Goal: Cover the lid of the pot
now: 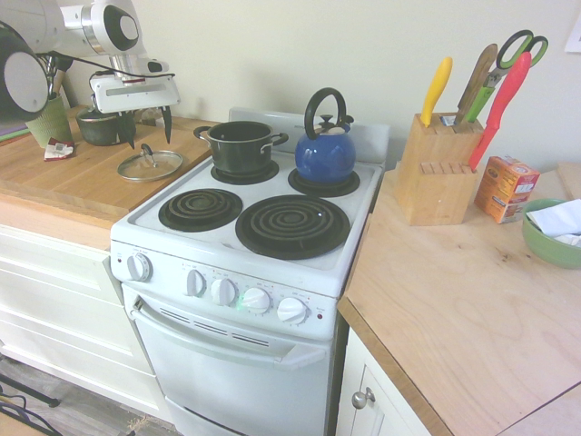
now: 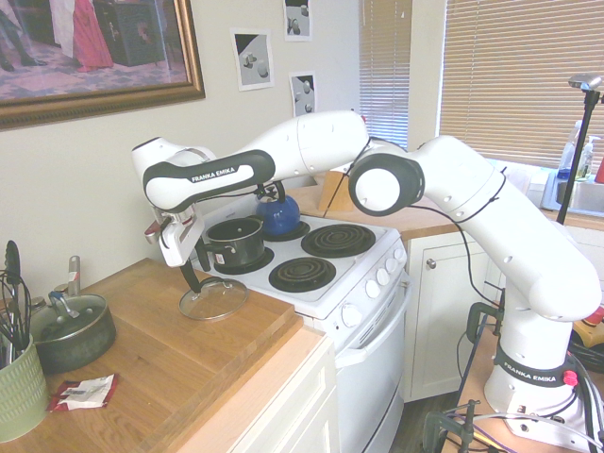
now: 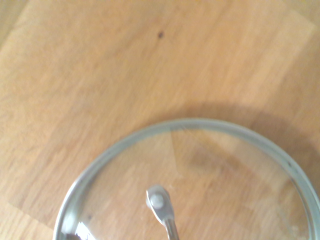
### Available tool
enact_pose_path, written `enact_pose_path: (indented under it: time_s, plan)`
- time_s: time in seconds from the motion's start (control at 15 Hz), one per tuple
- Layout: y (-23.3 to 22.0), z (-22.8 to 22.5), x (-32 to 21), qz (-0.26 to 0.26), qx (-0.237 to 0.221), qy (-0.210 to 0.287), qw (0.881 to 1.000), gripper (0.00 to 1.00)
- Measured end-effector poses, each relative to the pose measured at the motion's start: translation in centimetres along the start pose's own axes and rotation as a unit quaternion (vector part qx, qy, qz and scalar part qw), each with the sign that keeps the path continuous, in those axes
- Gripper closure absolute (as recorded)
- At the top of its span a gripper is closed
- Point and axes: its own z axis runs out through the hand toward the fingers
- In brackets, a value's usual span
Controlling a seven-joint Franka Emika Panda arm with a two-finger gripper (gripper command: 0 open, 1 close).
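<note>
We see the lid (image 1: 151, 165) lying on the wooden counter (image 2: 142, 344), knob side up, just beside the stove (image 1: 238, 213). Clear glass, thin metal rim. In the wrist view we look down on part of its rim and its handle (image 3: 160, 206), with wood grain visible through the glass.

Fingers (image 1: 166, 124): dark, wide apart, pointing down, nothing between them. The gripper (image 1: 146, 127) is above the counter near the lid; we cannot tell whether a fingertip touches it.

The pot (image 1: 241, 148) is uncovered, upright on the rear burner nearer the counter. Two side handles, shiny rim. Next to it, on the other rear burner, we record the blue kettle (image 1: 325, 156), its black handle raised. The two front burners are bare coils.

Further along the counter, on the side away from the stove, we note a smaller lidded pot (image 2: 71, 332), a ribbed green crock (image 2: 21, 396) with utensils including a whisk, and a red and white packet (image 2: 85, 393) lying flat between or near them.

Across the stove, on the other worktop: a knife block (image 1: 439, 173) with yellow and red handles and green-handled scissors, an orange box (image 1: 506, 189) beside it, and a green bowl (image 1: 556, 245) with a white cloth in it.
</note>
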Motion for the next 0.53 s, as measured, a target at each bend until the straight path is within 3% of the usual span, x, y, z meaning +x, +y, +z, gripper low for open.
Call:
enact_pose_path:
  time_s: [0.53]
  plan:
    - [0.4,1.1,0.6,-0.015,-0.004,-0.01,1.0,0.0]
